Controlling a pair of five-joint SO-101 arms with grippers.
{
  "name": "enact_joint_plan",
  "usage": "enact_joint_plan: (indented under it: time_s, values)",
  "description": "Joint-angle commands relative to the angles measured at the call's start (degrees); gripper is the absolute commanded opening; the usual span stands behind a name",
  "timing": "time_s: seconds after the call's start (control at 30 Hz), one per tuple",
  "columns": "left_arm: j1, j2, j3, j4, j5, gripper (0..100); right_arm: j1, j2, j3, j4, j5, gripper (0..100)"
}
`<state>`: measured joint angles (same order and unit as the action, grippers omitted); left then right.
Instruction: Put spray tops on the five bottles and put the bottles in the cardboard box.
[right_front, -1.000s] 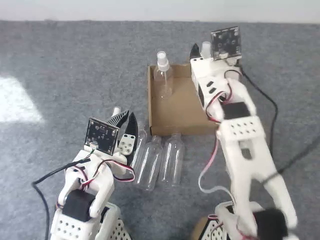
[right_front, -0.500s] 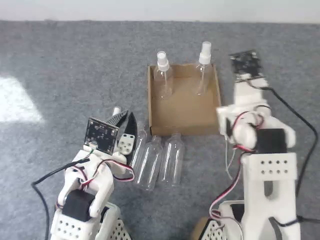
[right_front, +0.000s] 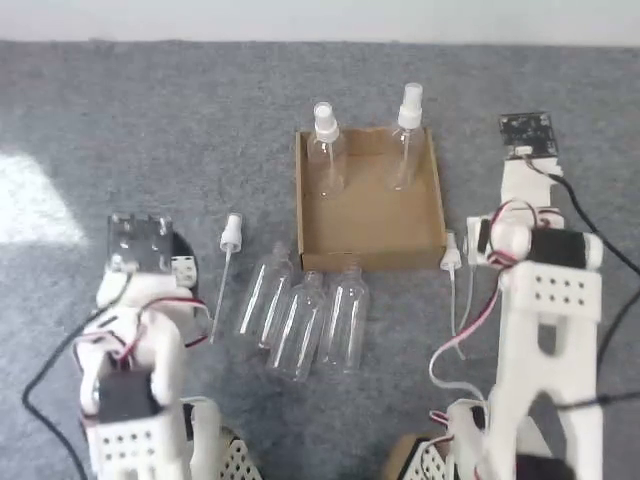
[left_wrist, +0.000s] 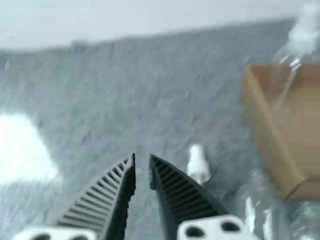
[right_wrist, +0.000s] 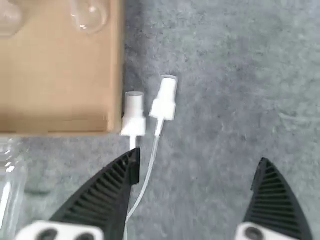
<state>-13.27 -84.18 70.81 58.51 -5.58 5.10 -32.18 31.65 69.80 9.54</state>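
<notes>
Pickup prep, prob: wide-spread R gripper (right_wrist: 197, 159) over two spray tops (right_wrist: 164, 102), box's (right_wrist: 60, 75) 4 o'clock; L gripper (left_wrist: 142, 159) narrow, empty.

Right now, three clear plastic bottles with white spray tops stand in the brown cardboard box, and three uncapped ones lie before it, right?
Not three: the high view shows two capped clear plastic bottles standing in the brown cardboard box. Three uncapped bottles do lie before it.
</notes>
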Motion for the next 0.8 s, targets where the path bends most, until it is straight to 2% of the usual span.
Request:
enact_joint_plan:
  time_s: [0.0,0.17,0.33,0.6,0.67,0.77]
  values:
    - [-5.9,16.4,-5.0,0.2,-2.7,9,1.4,7.6,-2.4,-6.3,0.8,34.0]
    - [-6.7,26.0,-4.4,-3.3,-2.6,9,3.0,19.5,-9.3,-6.2,0.8,36.9]
    - [-6.9,26.8,2.0,-11.8,-2.6,9,-0.5,32.7,-18.9,-6.1,0.4,36.9]
    - [-9.5,26.8,2.3,-12.5,-2.6,9,0.5,49.5,-30.5,-6.1,0.2,36.9]
    - [-9.6,26.8,2.3,-12.5,-2.6,9,1.5,52.4,-31.7,-6.3,0.2,34.9]
    - [-9.6,26.8,2.3,-12.5,-2.6,9,3.1,55.5,-32.6,-6.9,0.5,25.8]
